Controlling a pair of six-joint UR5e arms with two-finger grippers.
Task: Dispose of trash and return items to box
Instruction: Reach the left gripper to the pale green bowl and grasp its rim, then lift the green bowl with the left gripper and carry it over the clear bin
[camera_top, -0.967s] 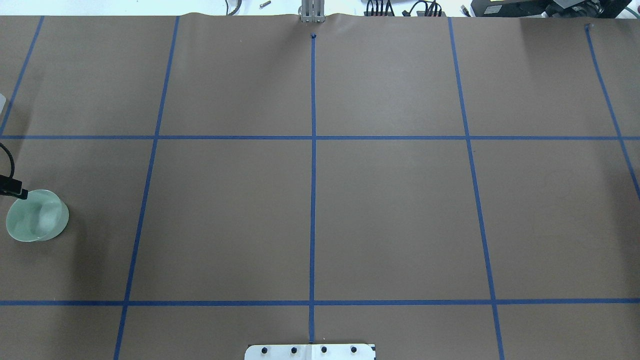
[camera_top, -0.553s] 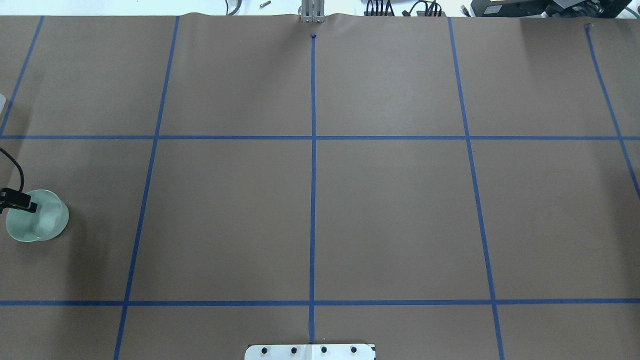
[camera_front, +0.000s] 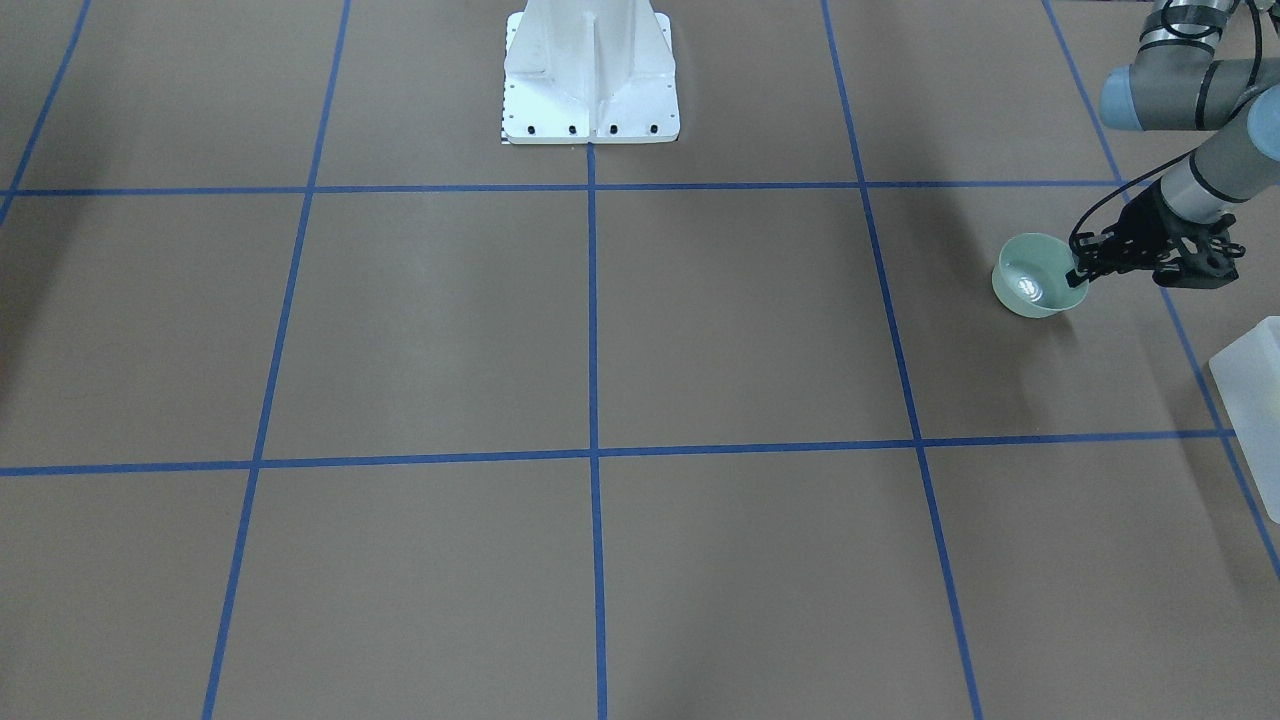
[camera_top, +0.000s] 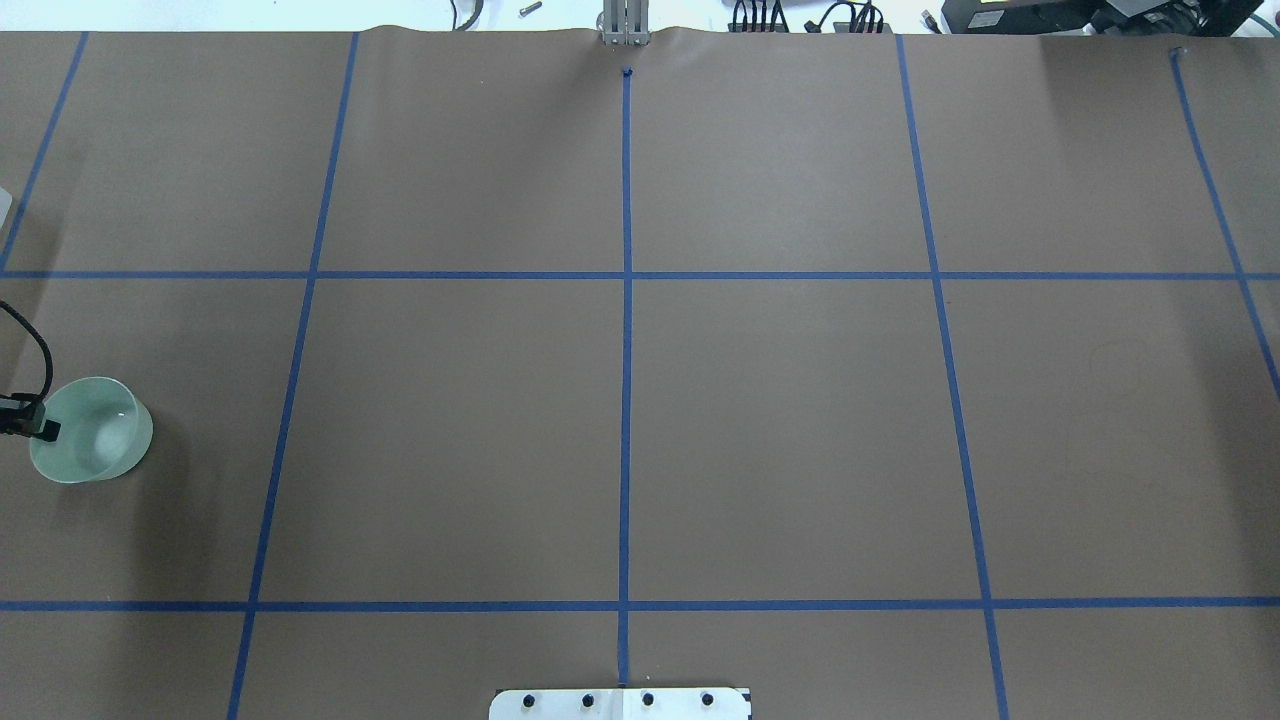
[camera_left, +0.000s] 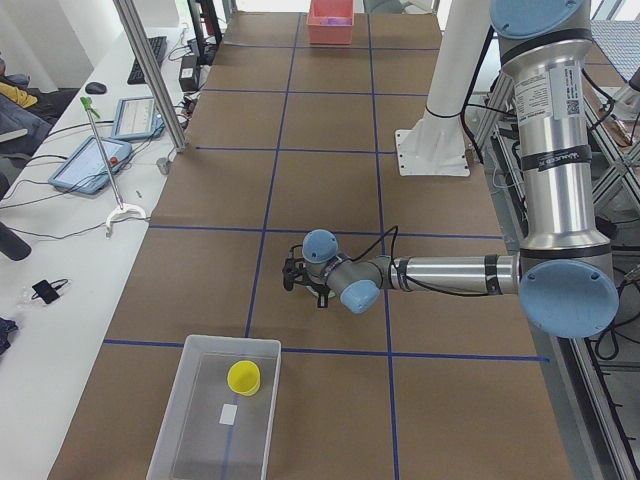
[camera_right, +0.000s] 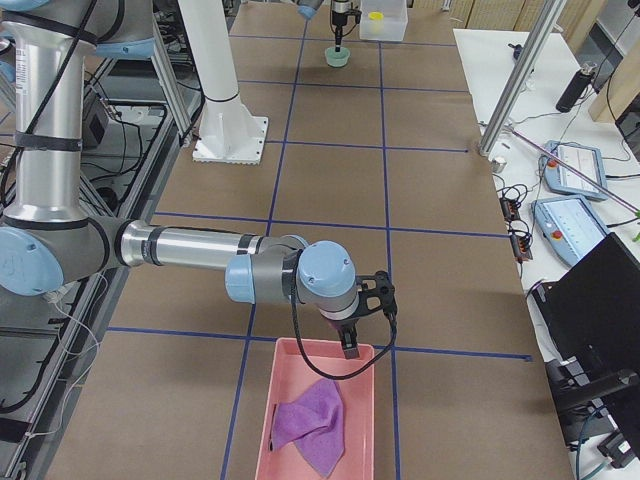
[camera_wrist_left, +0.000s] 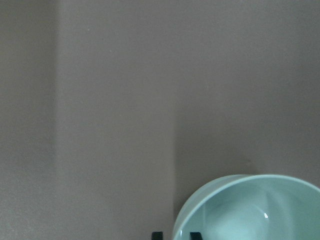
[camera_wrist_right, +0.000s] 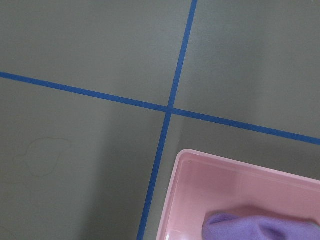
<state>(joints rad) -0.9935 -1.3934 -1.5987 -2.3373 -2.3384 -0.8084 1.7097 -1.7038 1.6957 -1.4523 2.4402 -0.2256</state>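
The mint-green bowl (camera_top: 95, 432) is at the table's far left; it also shows in the front view (camera_front: 1035, 280) and the left wrist view (camera_wrist_left: 250, 210). My left gripper (camera_front: 1080, 272) is shut on its rim, one fingertip (camera_wrist_left: 157, 235) outside and one inside. The translucent box (camera_left: 195, 440) lies beyond the bowl at the table's end, with the pale-yellow cup (camera_left: 243, 377) inside it. My right gripper (camera_right: 347, 345) hangs over a pink tray; it is wide open.
The pink tray (camera_right: 365, 440) at the right end of the table holds a purple cloth (camera_right: 312, 422). The white pedestal base (camera_front: 590, 90) stands at the middle of the robot's side. Blue tape lines cross the brown table cover.
The left gripper's fingers have moved onto the bowl's left rim. The bowl has shifted a little to the right in the overhead view.
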